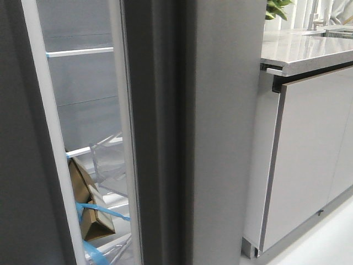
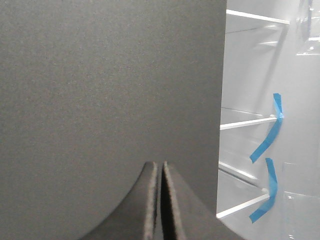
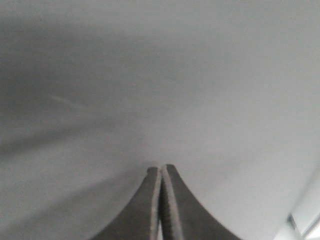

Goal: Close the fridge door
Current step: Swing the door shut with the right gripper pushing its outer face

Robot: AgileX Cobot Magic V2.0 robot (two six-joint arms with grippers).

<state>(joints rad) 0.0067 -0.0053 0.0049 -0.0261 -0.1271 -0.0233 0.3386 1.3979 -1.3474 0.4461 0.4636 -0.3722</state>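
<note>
Fridge door [image 1: 16, 165] stands ajar at far left before us, its matte grey face filling the view of our left pincer [image 2: 160, 200], clamped empty like our right pincer [image 3: 161, 202].

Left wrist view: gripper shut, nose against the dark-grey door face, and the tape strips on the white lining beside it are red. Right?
Not quite: the tape strips are blue, as the left wrist view shows. The rest holds: the left gripper is shut and faces the dark-grey fridge door, with the white lining beside it.
</note>
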